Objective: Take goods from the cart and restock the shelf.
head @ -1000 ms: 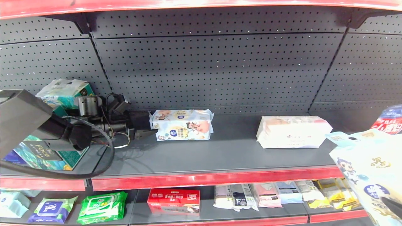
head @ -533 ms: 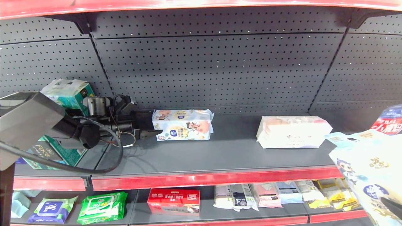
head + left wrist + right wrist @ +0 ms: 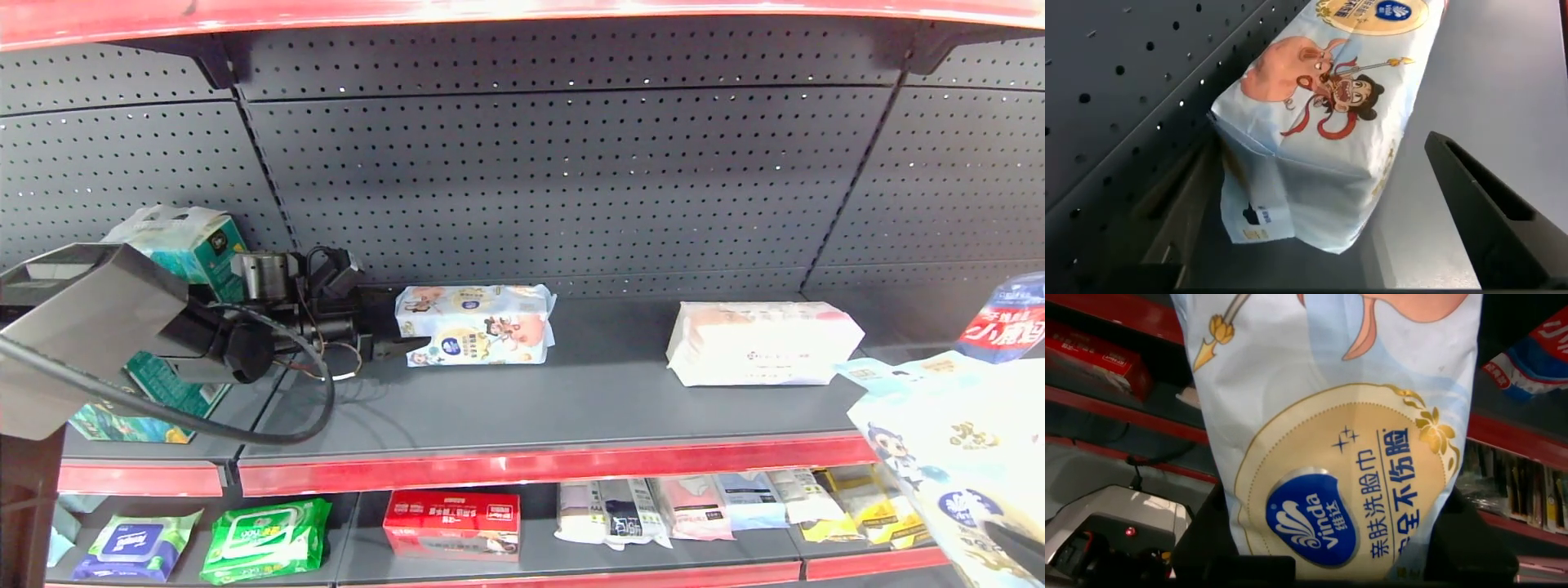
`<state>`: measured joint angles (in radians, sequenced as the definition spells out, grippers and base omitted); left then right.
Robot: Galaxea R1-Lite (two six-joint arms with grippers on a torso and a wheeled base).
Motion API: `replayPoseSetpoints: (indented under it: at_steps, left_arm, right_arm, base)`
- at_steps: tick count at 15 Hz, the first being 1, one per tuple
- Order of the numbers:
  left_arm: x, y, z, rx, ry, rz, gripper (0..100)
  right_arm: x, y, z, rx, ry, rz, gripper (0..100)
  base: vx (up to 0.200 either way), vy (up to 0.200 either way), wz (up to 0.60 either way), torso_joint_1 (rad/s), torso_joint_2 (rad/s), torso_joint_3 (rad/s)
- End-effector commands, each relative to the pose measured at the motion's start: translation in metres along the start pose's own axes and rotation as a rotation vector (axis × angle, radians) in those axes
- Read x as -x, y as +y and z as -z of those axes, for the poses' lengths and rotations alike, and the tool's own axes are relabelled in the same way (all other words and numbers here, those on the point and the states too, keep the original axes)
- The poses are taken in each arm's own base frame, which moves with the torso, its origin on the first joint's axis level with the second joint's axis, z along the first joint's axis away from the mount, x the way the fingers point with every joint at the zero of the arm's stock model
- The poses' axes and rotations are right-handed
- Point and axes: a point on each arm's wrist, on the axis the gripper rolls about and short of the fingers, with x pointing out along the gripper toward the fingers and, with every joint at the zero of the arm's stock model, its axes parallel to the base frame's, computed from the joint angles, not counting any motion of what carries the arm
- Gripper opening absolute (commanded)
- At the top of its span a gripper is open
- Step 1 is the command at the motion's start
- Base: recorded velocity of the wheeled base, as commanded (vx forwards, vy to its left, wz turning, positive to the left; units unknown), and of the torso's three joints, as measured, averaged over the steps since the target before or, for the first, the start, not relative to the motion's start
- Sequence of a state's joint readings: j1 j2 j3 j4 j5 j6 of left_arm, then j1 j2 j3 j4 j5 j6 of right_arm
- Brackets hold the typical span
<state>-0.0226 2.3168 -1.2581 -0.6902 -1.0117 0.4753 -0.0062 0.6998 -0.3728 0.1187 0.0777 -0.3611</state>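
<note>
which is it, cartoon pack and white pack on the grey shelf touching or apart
Apart. Head view shows bare shelf between the cartoon pack and the white pack.

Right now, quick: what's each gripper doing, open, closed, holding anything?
Left gripper: open, at the cartoon pack's end.
Right gripper: closed on a blue-and-white pack.
</note>
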Motion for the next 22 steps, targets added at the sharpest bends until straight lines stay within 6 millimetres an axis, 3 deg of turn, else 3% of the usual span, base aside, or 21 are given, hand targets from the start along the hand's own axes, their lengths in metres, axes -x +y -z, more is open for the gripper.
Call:
replayPoseSetpoints:
  at_steps: [1,7,15,16,22]
  left_arm:
    - [-0.006,0.001,0.001,-0.006,-0.006,0.010,100]
    - [-0.022,-0.004,0.002,-0.004,-0.009,0.042,100]
    - [-0.026,0.000,0.007,-0.002,-0.010,0.043,100]
    - [-0.028,0.003,0.007,-0.005,-0.015,0.041,0]
    - [-0.027,0.000,0.010,0.005,-0.010,0.044,0]
  right_arm:
    - [0.000,0.000,0.000,-0.001,0.002,-0.001,0]
    - [0.000,0.000,0.000,-0.001,-0.001,-0.005,0]
    - [-0.001,0.001,0.002,-0.001,0.004,-0.007,0]
    - [-0.001,0.001,0.002,-0.001,0.005,-0.006,0]
    - [-0.002,0.001,0.002,-0.003,0.010,-0.009,0]
  base:
    - [0.000,0.000,0.00,0.000,0.00,0.000]
    - [0.000,0.000,0.00,0.000,0.00,0.000]
    - [0.000,0.000,0.00,0.000,0.00,0.000]
    - [0.000,0.000,0.00,0.000,0.00,0.000]
    - [0.000,0.000,0.00,0.000,0.00,0.000]
